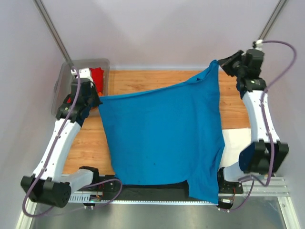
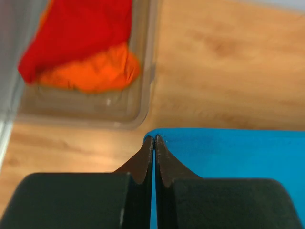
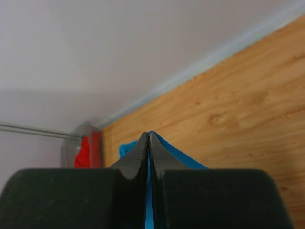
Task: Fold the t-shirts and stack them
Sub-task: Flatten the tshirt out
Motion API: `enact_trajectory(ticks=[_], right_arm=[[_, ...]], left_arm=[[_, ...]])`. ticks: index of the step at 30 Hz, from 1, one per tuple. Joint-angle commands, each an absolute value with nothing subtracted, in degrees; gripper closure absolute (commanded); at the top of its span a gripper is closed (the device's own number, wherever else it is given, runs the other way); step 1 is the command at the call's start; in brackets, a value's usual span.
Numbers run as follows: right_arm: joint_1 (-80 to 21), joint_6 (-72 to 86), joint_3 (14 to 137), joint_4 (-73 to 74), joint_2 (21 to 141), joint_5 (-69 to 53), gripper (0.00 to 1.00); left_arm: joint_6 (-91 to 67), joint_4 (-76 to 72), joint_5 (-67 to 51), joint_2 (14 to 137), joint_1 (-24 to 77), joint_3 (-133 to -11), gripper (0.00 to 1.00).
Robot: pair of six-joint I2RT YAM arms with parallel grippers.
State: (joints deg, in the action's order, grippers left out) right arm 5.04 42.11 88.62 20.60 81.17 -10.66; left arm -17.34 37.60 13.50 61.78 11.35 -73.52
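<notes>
My left gripper [image 2: 153, 140] is clamped on a corner of the blue t-shirt [image 1: 162, 138]. In the left wrist view the two fingers meet at their tips with the cloth pinched between them, and the blue sheet runs off to the right of them. The right gripper [image 3: 148, 135] is closed the same way, tips pressed together on another part of the blue edge (a sliver of blue shows on either side of the tips).

From above, the shirt is spread wide between the two grippers. It stretches from the left fingers across to the right fingers at the far right corner of the table [image 1: 143, 78], then drapes toward the near edge, where its lower part lies just left of the base of the right arm.

Just beyond the left fingertips and to their left sits the grey tub [image 2: 143, 95]. A red t-shirt [image 2: 81, 28] and an orange t-shirt [image 2: 95, 71] are bunched inside it, the orange one nearer the fingers. The tub's corner and the pinched blue corner are close, but I cannot tell whether they touch.

A white cloth [image 1: 237, 145] lies flat on the wood under my right arm, just beside the hanging blue edge.
</notes>
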Motion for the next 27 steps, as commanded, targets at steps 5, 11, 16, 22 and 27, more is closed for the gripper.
enact_trajectory(ticks=[5, 11, 16, 22, 27], right_arm=[[-2.6, 38.0, 96.2, 7.0, 105.5, -10.0, 1.0], [-5.4, 37.7, 109.2, 10.6, 120.2, -10.6, 1.0], [-6.0, 37.2, 112.7, 14.8, 124.4, -11.0, 1.0], [-5.1, 34.0, 108.1, 17.5, 118.5, -9.1, 1.0], [-3.6, 33.8, 104.3, 19.2, 112.2, -9.8, 1.0]], left_arm=[[-28.4, 34.0, 9.9, 76.2, 0.4, -61.4, 1.0], [-26.9, 35.4, 8.5, 93.4, -1.2, -68.5, 1.0], [-25.4, 35.8, 8.7, 98.1, -1.3, -72.5, 1.0], [-25.2, 36.0, 6.9, 97.0, -1.4, -73.3, 1.0], [-26.9, 35.6, 3.1, 91.0, -1.3, -69.4, 1.0]])
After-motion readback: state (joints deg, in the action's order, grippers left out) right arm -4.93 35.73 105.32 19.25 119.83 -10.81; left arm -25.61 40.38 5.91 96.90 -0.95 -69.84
